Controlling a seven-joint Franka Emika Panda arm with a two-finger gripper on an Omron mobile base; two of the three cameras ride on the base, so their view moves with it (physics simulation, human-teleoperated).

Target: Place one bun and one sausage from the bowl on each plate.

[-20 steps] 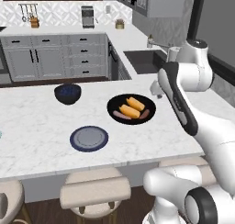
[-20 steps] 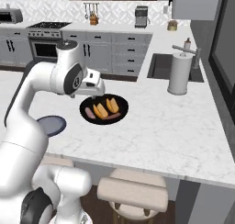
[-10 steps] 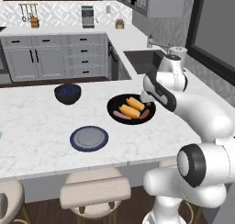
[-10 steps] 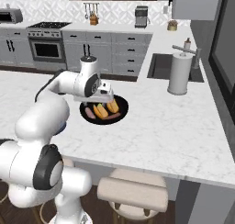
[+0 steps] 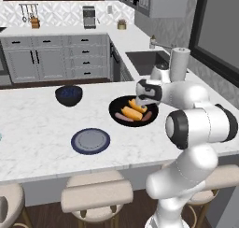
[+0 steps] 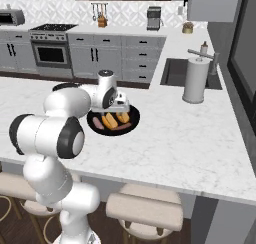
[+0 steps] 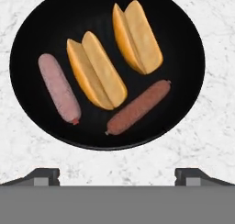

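White marble tabletop [image 5: 42, 133] carries the black bowl [image 7: 183, 30], which holds two buns [image 7: 97, 70] and two sausages [image 7: 137, 107]; nothing bears readable writing. Spread wide, the gripper [image 7: 117, 175] hangs over the bowl's rim, apparently empty. One dark plate [image 5: 90, 141] lies apart.

Dark-blue bowl [image 5: 69, 95], paper-towel roll [image 6: 195, 80]

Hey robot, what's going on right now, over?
Claw open, empty, above the bowl. Two buns, two sausages in it, none plated. Dark plate bare. Nothing in the way.
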